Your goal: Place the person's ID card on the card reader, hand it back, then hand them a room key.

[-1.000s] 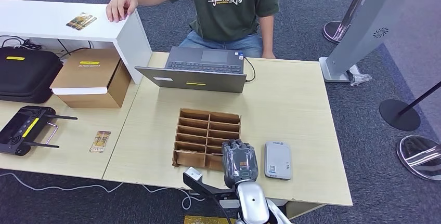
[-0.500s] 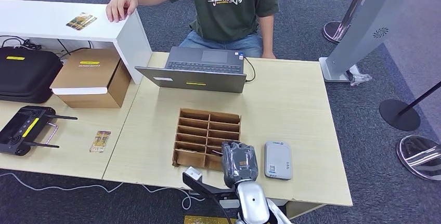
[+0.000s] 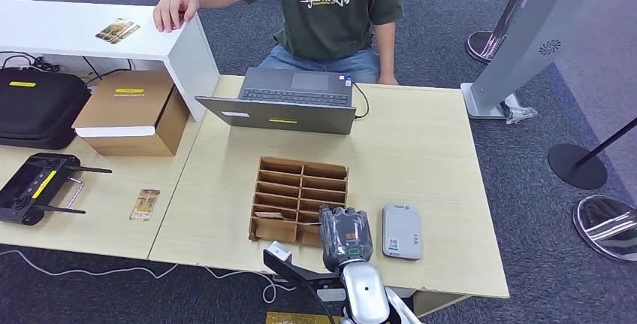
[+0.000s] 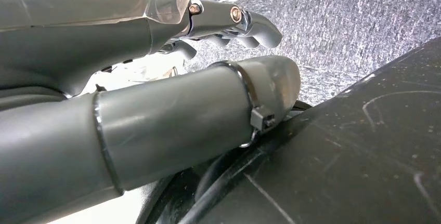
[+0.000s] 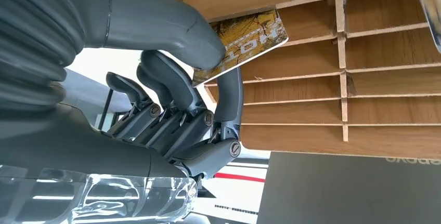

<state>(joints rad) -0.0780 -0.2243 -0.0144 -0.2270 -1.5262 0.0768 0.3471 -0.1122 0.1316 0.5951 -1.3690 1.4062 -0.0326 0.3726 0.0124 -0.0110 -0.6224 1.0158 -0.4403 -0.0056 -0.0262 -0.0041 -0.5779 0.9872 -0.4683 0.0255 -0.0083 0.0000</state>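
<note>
My right hand (image 3: 345, 237) hovers over the near right corner of the brown slotted cardboard organizer (image 3: 284, 189), just left of the grey card reader (image 3: 401, 231). In the right wrist view its thumb (image 5: 171, 24) and a finger (image 5: 229, 91) pinch a gold-patterned room key card (image 5: 248, 41), which sticks out over the organizer's slots (image 5: 322, 78). My left hand (image 4: 156, 52) hangs low above the carpet with nothing in it, fingers loosely apart. A person (image 3: 323, 8) sits behind the table with one hand (image 3: 174, 10) on the white counter (image 3: 60, 31), near a patterned card (image 3: 117, 30).
An opened laptop (image 3: 289, 98) lies at the table's far side. To the left are a cardboard box (image 3: 131, 112), a black case (image 3: 37, 106), a black controller (image 3: 34, 187) and another patterned card (image 3: 144, 204). Stanchion bases (image 3: 577, 166) and a grey stand (image 3: 526, 38) stand on the right.
My right hand has stayed in place over the organizer's near edge. The person and the things on the table have not moved, except a card in the organizer's near left slot, which now sticks up.
</note>
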